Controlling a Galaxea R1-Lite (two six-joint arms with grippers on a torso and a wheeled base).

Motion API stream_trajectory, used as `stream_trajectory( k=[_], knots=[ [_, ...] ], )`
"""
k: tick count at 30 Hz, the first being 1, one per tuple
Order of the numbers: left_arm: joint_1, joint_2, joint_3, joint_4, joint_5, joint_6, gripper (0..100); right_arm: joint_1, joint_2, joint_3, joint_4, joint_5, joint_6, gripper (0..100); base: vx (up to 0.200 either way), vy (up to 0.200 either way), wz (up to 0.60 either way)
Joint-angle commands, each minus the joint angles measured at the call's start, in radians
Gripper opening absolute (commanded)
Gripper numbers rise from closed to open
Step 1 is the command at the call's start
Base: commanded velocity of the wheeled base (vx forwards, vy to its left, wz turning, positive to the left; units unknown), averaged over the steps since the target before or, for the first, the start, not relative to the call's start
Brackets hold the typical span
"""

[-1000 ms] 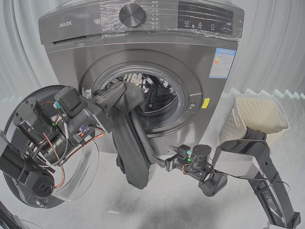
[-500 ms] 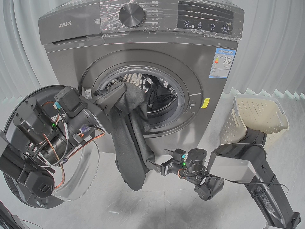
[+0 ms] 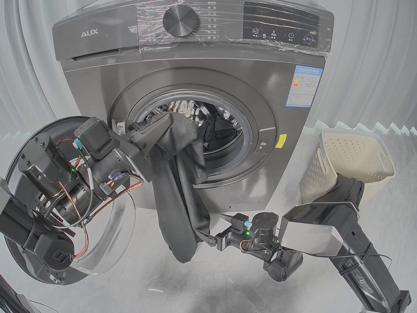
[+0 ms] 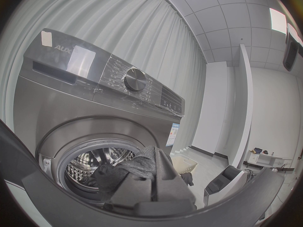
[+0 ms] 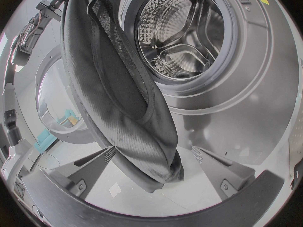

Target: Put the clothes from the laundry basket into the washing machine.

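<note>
A long dark grey garment (image 3: 180,188) hangs from the left rim of the washing machine's drum opening (image 3: 226,153) down toward the floor. My left gripper (image 3: 152,132) is shut on its upper end; the left wrist view shows the cloth bunched over the fingers (image 4: 157,180). Low in front of the machine, my right gripper (image 3: 210,226) is open at the garment's lower end. In the right wrist view the cloth (image 5: 126,111) hangs between the spread fingers (image 5: 105,156). More dark clothes (image 3: 219,133) lie inside the drum. The cream laundry basket (image 3: 356,153) stands at the right.
The round washer door (image 3: 41,196) stands swung open at the left, behind my left arm. A dark cloth (image 3: 347,188) hangs over the basket's near rim. Grey floor (image 3: 152,283) lies in front of the machine. Curtains hang behind it.
My right gripper has moved left and slightly down, up to the garment's hanging end, which has swung a little. The left gripper has kept still.
</note>
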Motion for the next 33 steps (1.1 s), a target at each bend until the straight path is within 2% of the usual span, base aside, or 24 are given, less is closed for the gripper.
stream_trajectory(
  k=[1,8,19,33],
  knots=[
    [0.001,0.000,0.001,-0.001,0.000,-0.001,0,0.000,0.017,0.023,-0.002,0.005,-0.002,100,0.000,0.000,0.00],
    [-0.001,0.000,-0.001,-0.001,0.000,-0.001,0,0.001,0.015,0.027,-0.002,0.006,-0.008,100,0.000,0.000,0.00],
    [-0.001,-0.002,0.001,-0.001,0.000,0.000,0,-0.025,0.029,-0.098,0.052,-0.009,-0.013,100,0.000,0.000,0.00],
    [-0.002,-0.022,0.002,-0.001,-0.001,-0.001,0,-0.029,0.030,-0.129,0.054,-0.015,-0.014,100,0.000,0.000,0.00]
  ],
)
